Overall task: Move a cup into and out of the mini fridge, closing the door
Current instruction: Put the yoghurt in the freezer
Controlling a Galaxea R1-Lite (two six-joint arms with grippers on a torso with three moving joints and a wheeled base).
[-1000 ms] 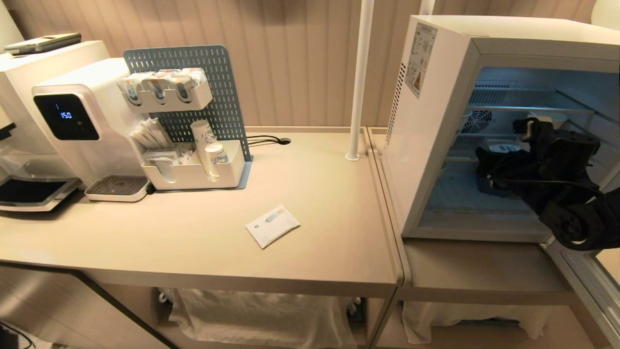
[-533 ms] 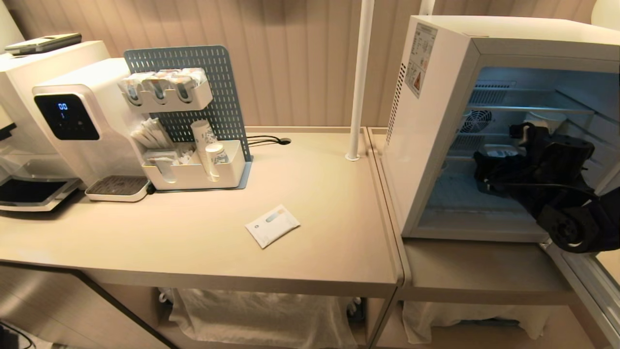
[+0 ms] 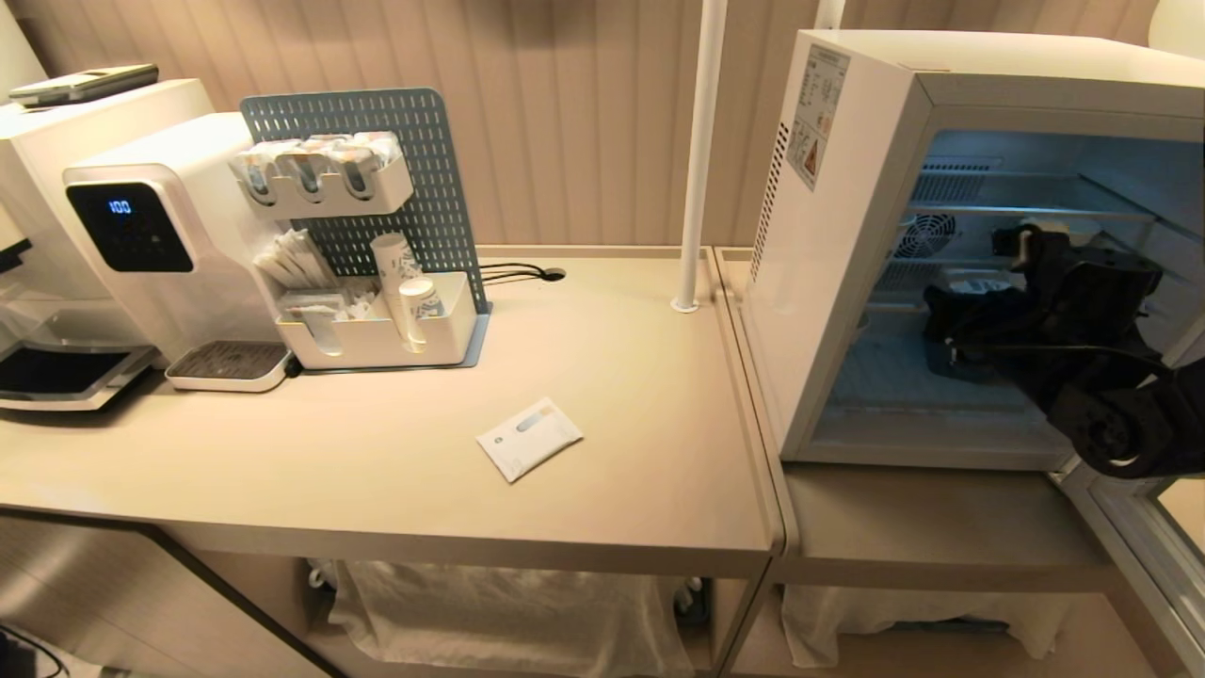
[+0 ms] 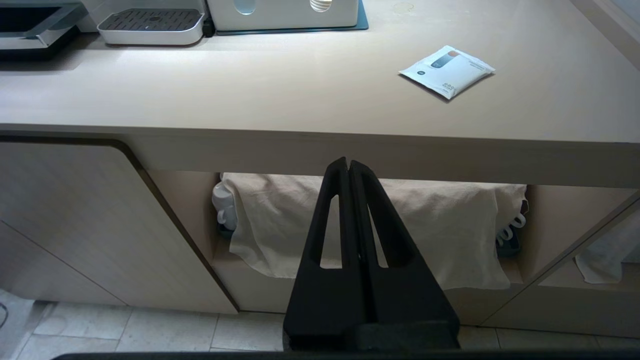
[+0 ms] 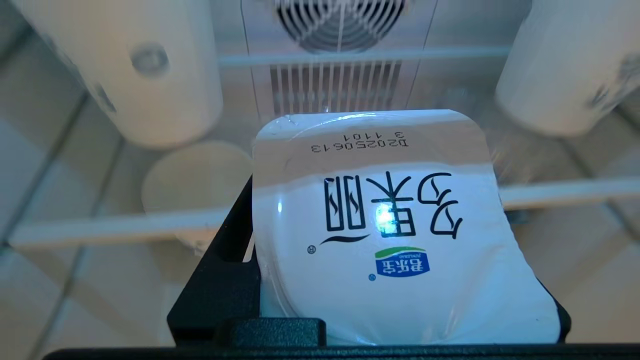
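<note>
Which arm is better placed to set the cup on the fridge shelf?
Right. The right gripper is inside the open fridge, shut on the cup. The left gripper is shut, empty, below the counter edge.

We see the mini fridge (image 3: 847,245), a white box, lit inside, glass shelves and round fan at the back. The door (image 3: 1144,541) is swung wide open, only its pale frame edge showing. The cup (image 5: 395,230), white with a printed foil lid, sits upright inside the fridge, clamped in our right pincer (image 5: 390,320).
</note>
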